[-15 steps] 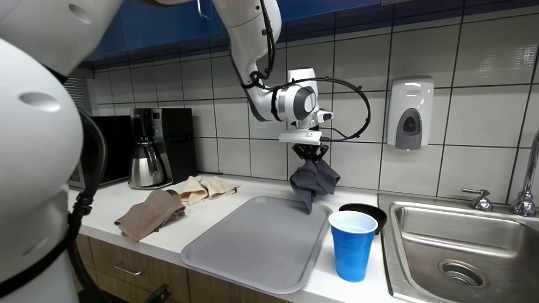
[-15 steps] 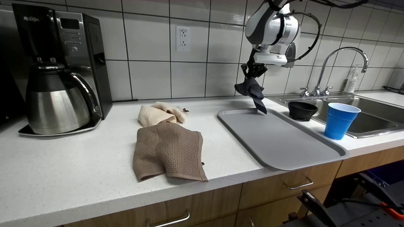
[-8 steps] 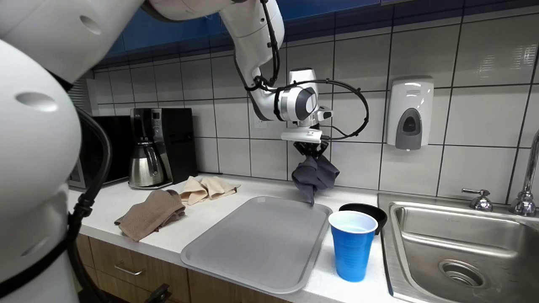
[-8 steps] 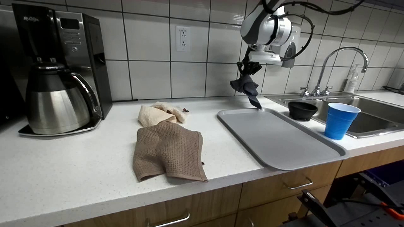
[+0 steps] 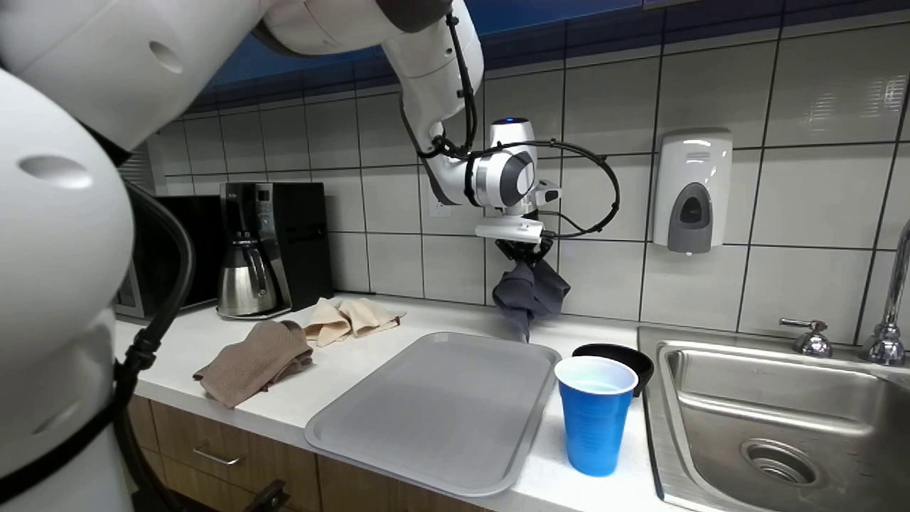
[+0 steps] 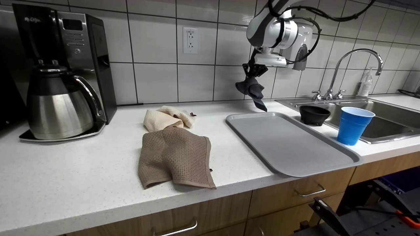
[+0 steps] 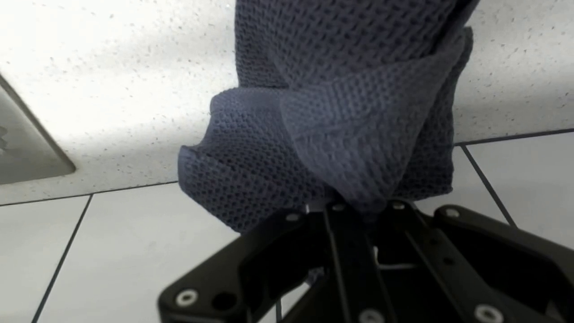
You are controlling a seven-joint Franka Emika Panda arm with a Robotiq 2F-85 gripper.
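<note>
The black two-fingered pincer (image 7: 367, 210) is grasping a dark slate-blue waffle-woven cloth (image 7: 350, 107), pinching one gathered fold. The cloth is hanging in front of a white tiled wall (image 6: 152, 42), near the far edge of a grey rectangular tray (image 5: 441, 412) that is lying on the speckled white worktop (image 6: 82, 186). I cannot tell whether the cloth's lowest tip is touching the tray. In both exterior views, a brown waffle-woven towel (image 6: 177, 157) and a crumpled beige towel (image 6: 160, 120) are lying left of the tray, the beige towel sitting nearer the wall; farther left, a black coffee maker (image 6: 80, 49) with a steel carafe (image 6: 59, 113) is standing. Right of the tray, a tall blue plastic cup (image 5: 596, 427) is standing, partly hiding a small black bowl (image 5: 643, 368) in an exterior view, with a stainless-steel sink (image 5: 665, 427) stretching beyond both.
</note>
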